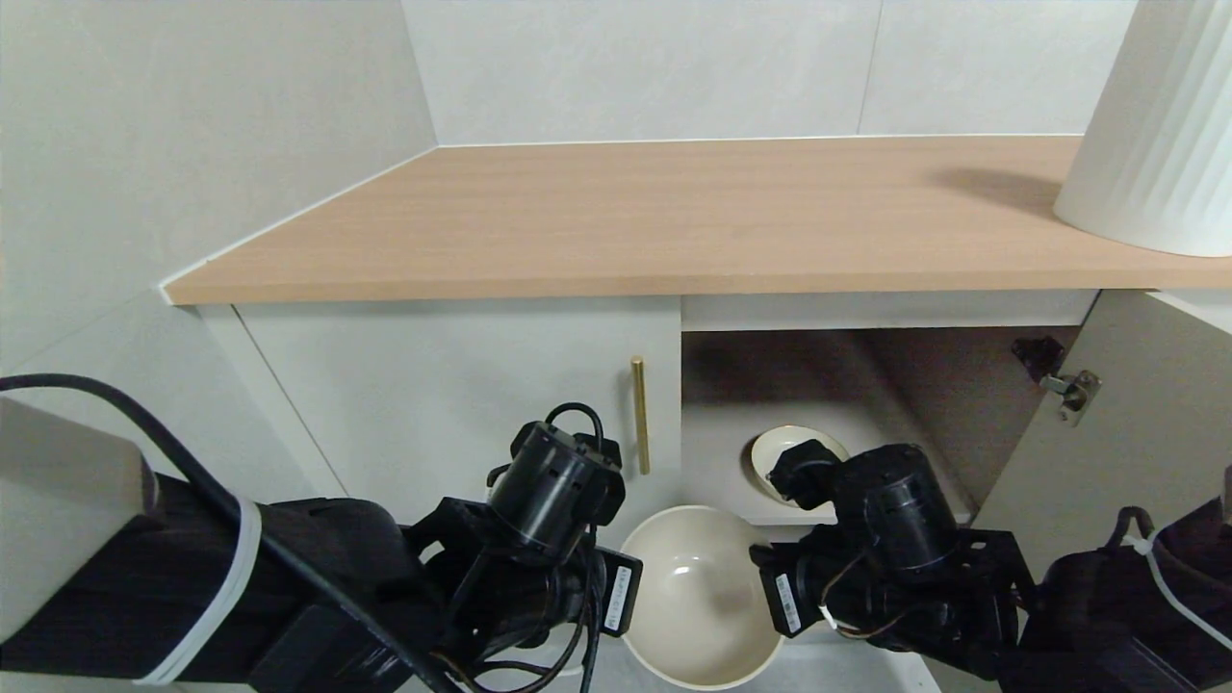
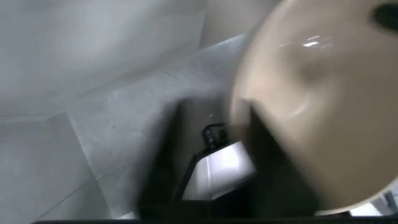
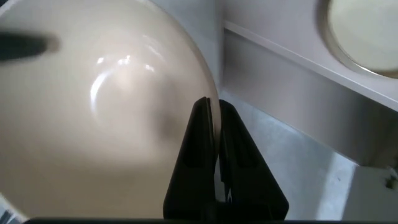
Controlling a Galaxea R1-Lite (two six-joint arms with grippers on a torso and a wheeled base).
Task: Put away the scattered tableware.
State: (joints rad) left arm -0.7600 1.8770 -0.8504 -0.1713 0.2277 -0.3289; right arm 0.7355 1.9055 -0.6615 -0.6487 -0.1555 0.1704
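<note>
I am pinching the rim of the cream bowl (image 1: 693, 597) with my right gripper (image 3: 214, 109), bottom centre of the frame; whether my left gripper (image 2: 214, 140) is gripping (blurred) I cannot tell.

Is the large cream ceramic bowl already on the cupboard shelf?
No, the cream bowl hangs outside the white cupboard, rim pinched by the right hand.

Wooden countertop (image 1: 626, 212) carrying a white ribbed vessel (image 1: 1155, 144) at its right end, open cabinet's shelf (image 1: 712, 462) below holding a small cream dish (image 1: 775, 452) lying flat.
</note>
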